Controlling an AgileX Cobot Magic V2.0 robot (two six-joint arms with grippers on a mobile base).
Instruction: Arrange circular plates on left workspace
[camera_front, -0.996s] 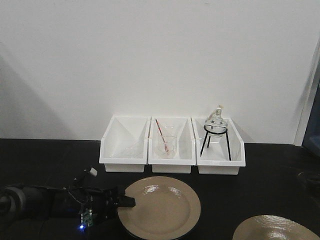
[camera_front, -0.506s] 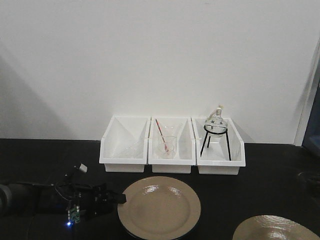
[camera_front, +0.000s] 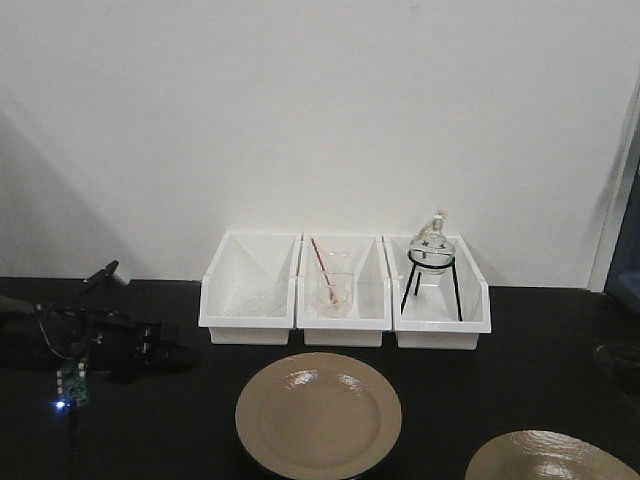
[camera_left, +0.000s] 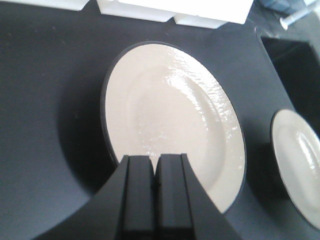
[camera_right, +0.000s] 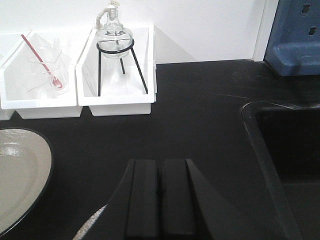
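Across the front view, a tan plate (camera_front: 318, 410) lies flat on the black counter (camera_front: 520, 350) just before three white bins (camera_front: 345, 290). A second plate (camera_front: 550, 458) shows at the lower right corner, and the left gripper (camera_front: 178, 356) is well left of the first plate, apart from it. From the left wrist, its fingers (camera_left: 139, 195) press together with nothing between them, the tan plate beyond their tips. From the right wrist, the right gripper (camera_right: 160, 167) is likewise closed and empty above the counter, beside the sink (camera_right: 285, 160).
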